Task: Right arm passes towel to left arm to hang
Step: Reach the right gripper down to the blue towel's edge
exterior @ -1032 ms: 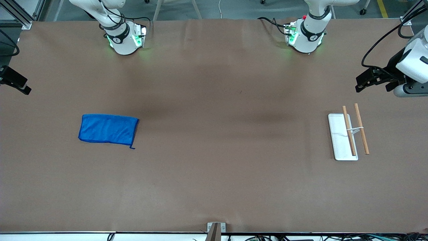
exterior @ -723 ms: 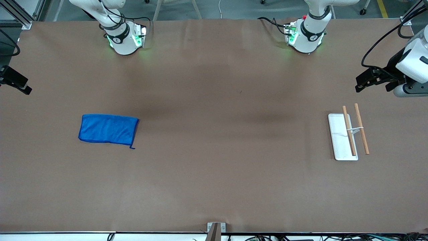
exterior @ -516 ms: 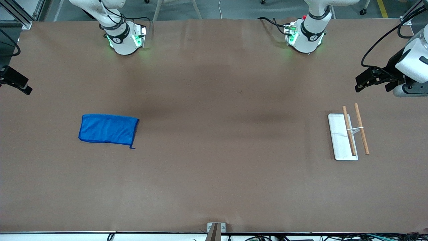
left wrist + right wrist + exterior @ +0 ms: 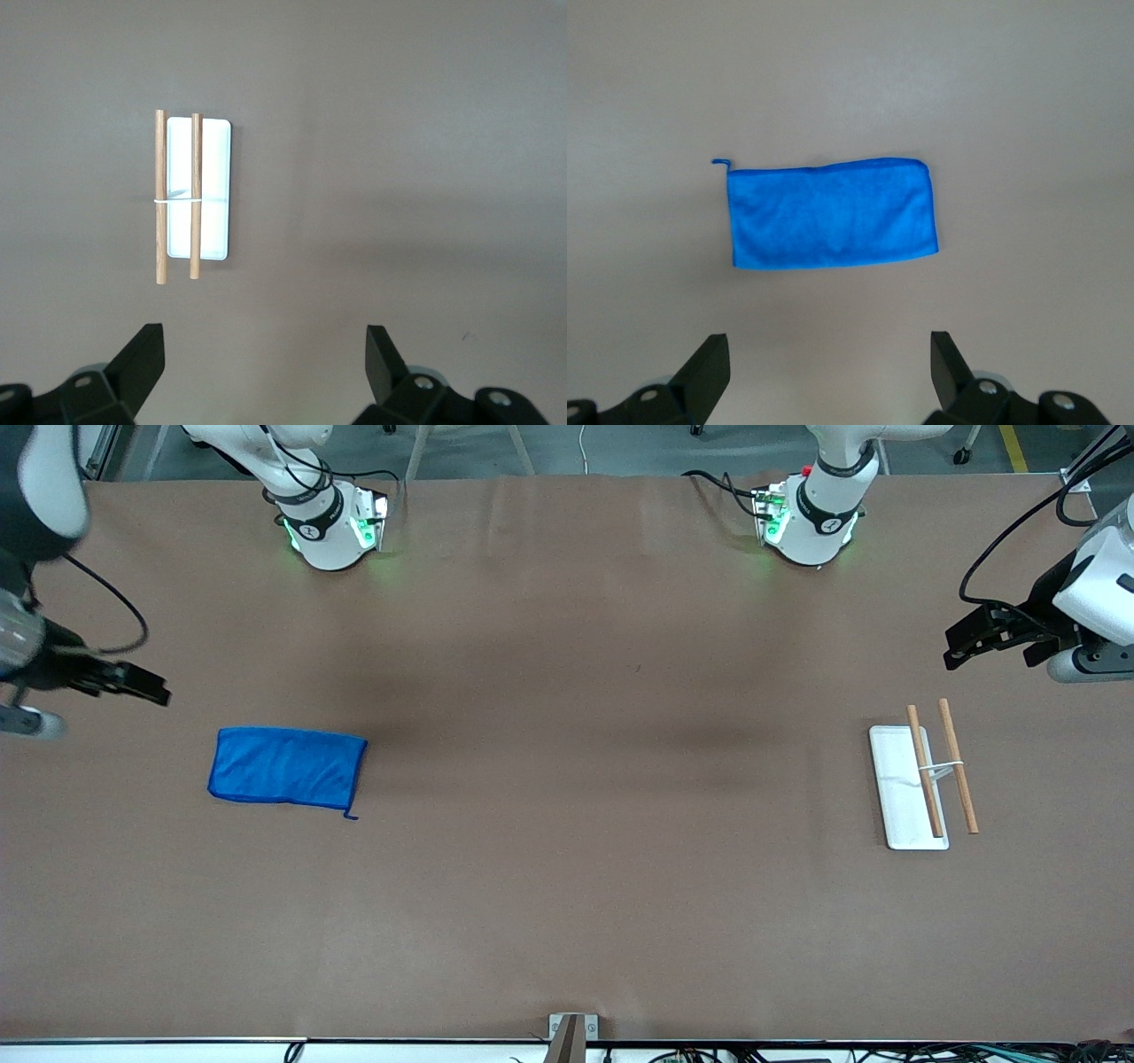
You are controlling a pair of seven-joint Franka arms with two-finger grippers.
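The royal-blue towel (image 4: 288,768) lies flat on the brown table toward the right arm's end, with its thread loop (image 4: 352,815) at the corner nearer the front camera. It also shows in the right wrist view (image 4: 833,214). My right gripper (image 4: 151,689) is open and empty, up in the air over bare table just off the towel's outer end; its jaws stand wide apart in the right wrist view (image 4: 828,350). My left gripper (image 4: 952,654) is open and empty, held over bare table near the rack, and waits; it shows too in the left wrist view (image 4: 266,341).
A white tray-like rack (image 4: 897,802) with two wooden rods (image 4: 957,766) lies toward the left arm's end; it also shows in the left wrist view (image 4: 217,190). The arms' bases (image 4: 332,531) stand along the table's edge farthest from the front camera.
My right gripper has swung in from the table's end toward the towel and now shows more fully. The left gripper has barely shifted. The towel and rack have not moved.
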